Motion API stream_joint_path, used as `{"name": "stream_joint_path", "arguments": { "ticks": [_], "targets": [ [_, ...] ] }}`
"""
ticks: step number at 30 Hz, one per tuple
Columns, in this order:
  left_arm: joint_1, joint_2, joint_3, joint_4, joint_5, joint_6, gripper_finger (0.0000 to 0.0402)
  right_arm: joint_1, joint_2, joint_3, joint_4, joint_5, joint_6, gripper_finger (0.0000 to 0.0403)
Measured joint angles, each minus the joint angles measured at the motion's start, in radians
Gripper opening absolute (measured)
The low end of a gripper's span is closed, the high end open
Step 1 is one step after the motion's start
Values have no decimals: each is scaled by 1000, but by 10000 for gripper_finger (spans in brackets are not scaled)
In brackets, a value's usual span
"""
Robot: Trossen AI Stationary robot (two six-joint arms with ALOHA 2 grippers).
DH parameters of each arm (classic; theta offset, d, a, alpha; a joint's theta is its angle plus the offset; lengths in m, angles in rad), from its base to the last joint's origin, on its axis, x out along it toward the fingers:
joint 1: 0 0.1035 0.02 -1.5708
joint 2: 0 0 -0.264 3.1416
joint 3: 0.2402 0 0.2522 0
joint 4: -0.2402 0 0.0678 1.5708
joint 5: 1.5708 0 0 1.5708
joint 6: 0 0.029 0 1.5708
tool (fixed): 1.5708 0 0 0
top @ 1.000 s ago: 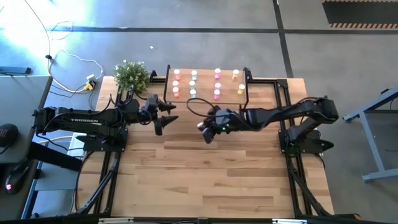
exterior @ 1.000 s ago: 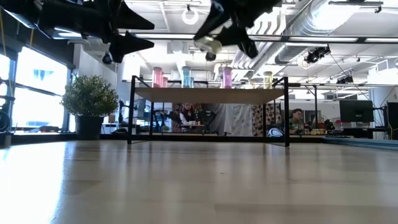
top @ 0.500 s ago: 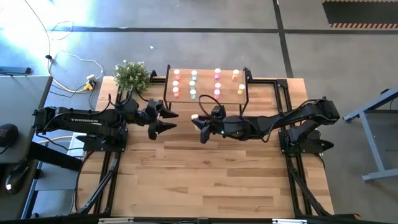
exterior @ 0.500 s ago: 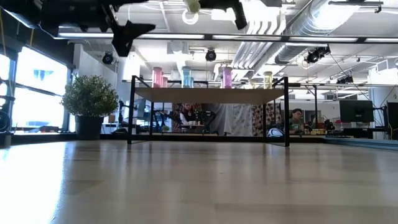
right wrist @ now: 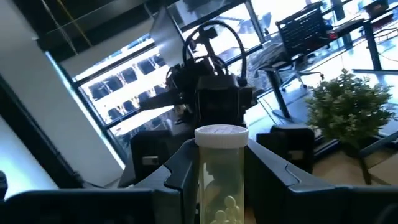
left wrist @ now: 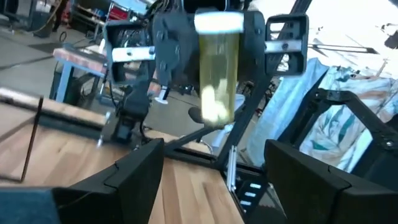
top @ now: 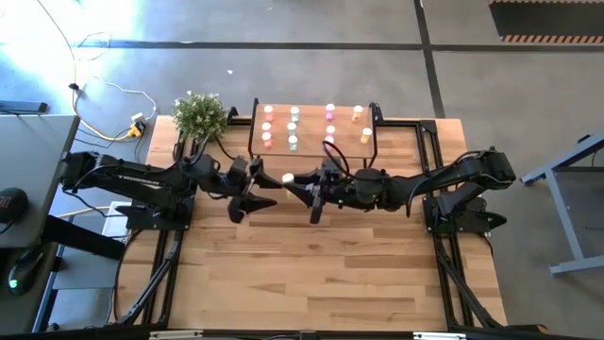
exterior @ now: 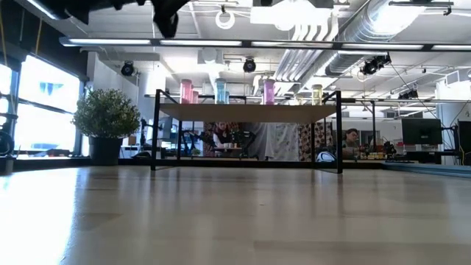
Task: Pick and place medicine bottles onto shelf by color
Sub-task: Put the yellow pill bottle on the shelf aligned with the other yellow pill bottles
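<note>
- Wood planks make up the tabletop (top: 311, 274), which sits in a black frame on a grey concrete floor; the low view looks past it into a workshop with exposed ducts and people seated far behind.
- At the far edge stands the shelf (top: 311, 149), light wood top on thin black legs, with a small potted plant (top: 200, 114) just beside its left end.
- Medicine bottles (top: 267, 127) stand on the shelf in columns: salmon-red at the left, then mint-green (top: 293, 127), bright pink (top: 329, 127) and yellow-orange (top: 361, 124) at the right.
- Both arms reach toward the table's middle, in front of the shelf, their grippers facing each other close together and raised off the tabletop.
- Right gripper (right wrist: 221, 171) has its fingers clamped on a clear bottle with a white cap (right wrist: 219, 174), pale pills showing inside.
- From above, that bottle's white cap (top: 288, 178) lies between the two grippers.
- Left gripper (top: 257, 189) has its fingers (left wrist: 134, 180) spread wide apart, just short of the offered bottle (left wrist: 217, 68), not touching it.
</note>
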Motion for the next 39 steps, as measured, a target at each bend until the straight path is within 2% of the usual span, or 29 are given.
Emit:
{"name": "stream_joint_path", "arguments": {
  "ticks": [10,18,32,39],
  "targets": [
    [-8,140,156,-2,-13,21,268,0,0,0,5,-45,-37,99],
    [-8,196,206,-4,-49,16,261,0,0,0,17,-44,-61,99],
    [-8,196,206,-16,-62,10,151,-15,0,0,-14,-42,-64,99],
    [-9,196,206,-15,-64,14,113,-21,0,0,-24,-44,-63,99]
  ]
}}
